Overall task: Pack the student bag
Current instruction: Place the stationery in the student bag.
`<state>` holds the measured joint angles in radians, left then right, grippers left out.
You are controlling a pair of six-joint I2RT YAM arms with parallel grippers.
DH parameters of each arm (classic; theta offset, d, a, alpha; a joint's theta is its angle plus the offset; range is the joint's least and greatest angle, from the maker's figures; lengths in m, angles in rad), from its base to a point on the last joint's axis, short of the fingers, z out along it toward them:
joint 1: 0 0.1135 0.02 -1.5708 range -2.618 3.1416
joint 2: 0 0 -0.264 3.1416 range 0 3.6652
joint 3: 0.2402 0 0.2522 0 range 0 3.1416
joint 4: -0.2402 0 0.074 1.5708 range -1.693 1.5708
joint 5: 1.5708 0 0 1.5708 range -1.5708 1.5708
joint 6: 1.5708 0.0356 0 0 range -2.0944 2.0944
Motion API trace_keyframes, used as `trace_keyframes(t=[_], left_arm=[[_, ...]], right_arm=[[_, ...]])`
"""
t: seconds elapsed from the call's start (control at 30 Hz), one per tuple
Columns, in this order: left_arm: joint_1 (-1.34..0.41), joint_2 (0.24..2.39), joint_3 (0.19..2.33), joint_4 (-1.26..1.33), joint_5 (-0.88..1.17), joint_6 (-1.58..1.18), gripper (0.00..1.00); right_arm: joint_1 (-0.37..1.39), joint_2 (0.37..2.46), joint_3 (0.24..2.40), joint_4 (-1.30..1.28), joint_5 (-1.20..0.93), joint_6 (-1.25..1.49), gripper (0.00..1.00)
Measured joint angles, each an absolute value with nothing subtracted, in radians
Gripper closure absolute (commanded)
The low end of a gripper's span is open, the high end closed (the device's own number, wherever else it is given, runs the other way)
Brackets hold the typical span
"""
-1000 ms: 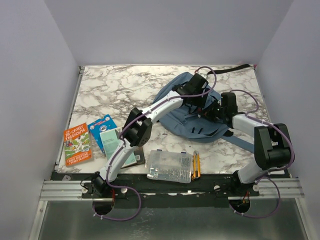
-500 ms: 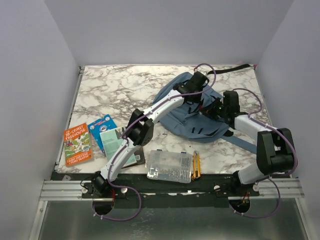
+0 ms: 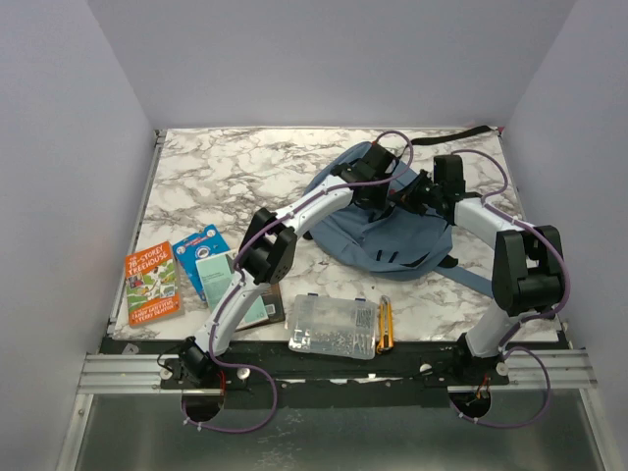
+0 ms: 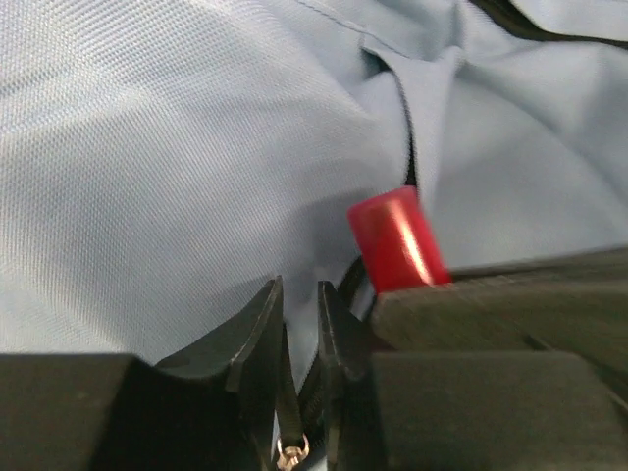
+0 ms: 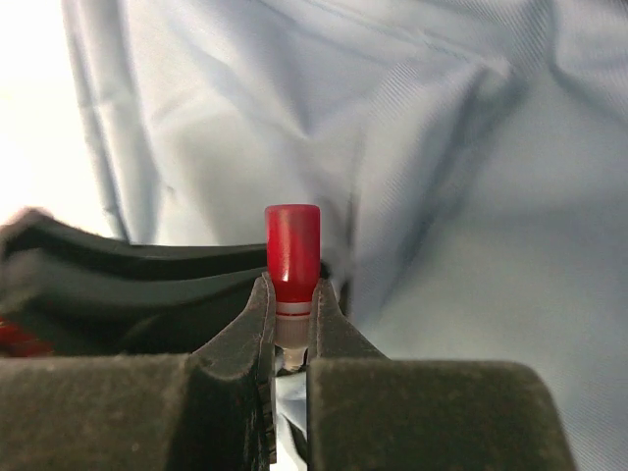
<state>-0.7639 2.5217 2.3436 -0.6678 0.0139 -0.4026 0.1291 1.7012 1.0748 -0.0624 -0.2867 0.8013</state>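
Crumpled blue-grey student bag, left jaws slightly open at zip pull, right jaws clamping red-capped tube

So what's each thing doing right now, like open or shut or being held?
student bag, lying flat, zip looks closed where visible.
left end effector, slightly open at the zip pull.
right end effector, shut on a red-capped piece.
clear box, lying flat, looks closed.
orange book, closed, cover up.

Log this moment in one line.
bag: both arms on it | left jaws: slightly open at zip pull | right jaws: shut on red tube | book, box: outside bag
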Motion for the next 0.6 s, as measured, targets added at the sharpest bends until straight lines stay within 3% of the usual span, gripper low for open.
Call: trace_keyframes(t=[0.33,0.6], left_arm=[[-0.754,2.344,2.238,-0.675,0.142,-0.411,0.61],[-0.703,2.204,2.077,-0.681,0.253,-0.453,0.44]], right_arm=[[0.129,1.699,0.931,-0.089,-0.252,0.784,1.00],[0.130,1.765,0.992,-0.069,-0.231,0.681,0.99]])
